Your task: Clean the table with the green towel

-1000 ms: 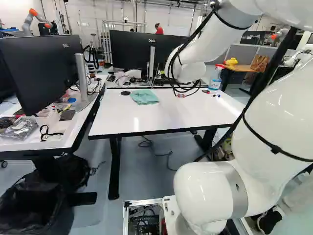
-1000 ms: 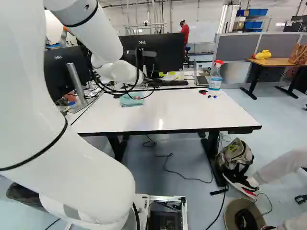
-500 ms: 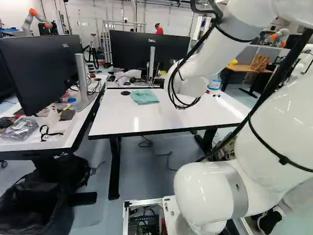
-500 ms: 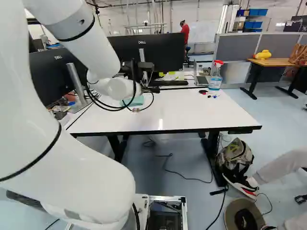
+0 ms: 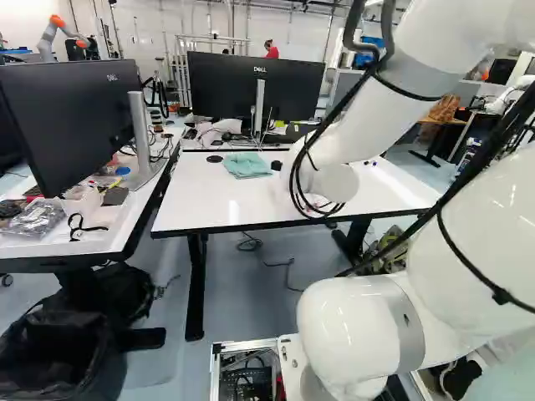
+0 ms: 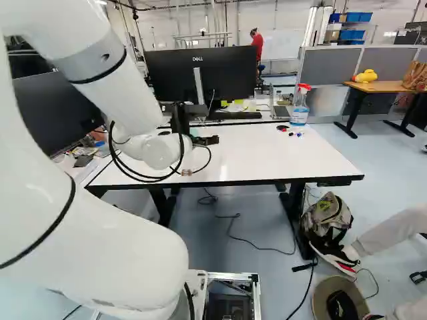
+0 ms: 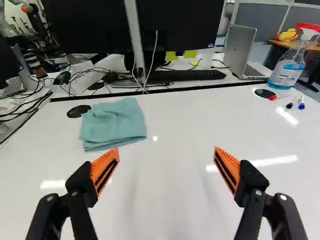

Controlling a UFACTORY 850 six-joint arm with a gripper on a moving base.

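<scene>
In the right base view, the black gripper (image 6: pixel 180 121) hangs over the left part of the white table (image 6: pixel 267 157), partly behind my arm. The wrist view shows the gripper (image 7: pixel 166 155) with orange-padded fingers wide apart and nothing between them. The green towel (image 7: pixel 114 123) lies folded on the white tabletop, ahead of the fingers and nearer one of them, not touching either. In the left base view the towel (image 5: pixel 247 164) rests near the table's far edge; in the right base view it is hidden.
A spray bottle (image 7: pixel 288 65) and some markers (image 7: pixel 295 104) stand and lie at the table's far right corner. Beyond the far edge are a monitor (image 5: pixel 255 87), keyboard (image 7: pixel 187 75) and laptop (image 7: pixel 245 52). Left stands a cluttered desk (image 5: pixel 109 238). Another robot (image 5: pixel 58 29) is far back.
My forearm and wrist have swung lower and nearer over the table, with the cable loop dropping too. More of the rear monitor shows in the right base view. The towel and base have not moved.
</scene>
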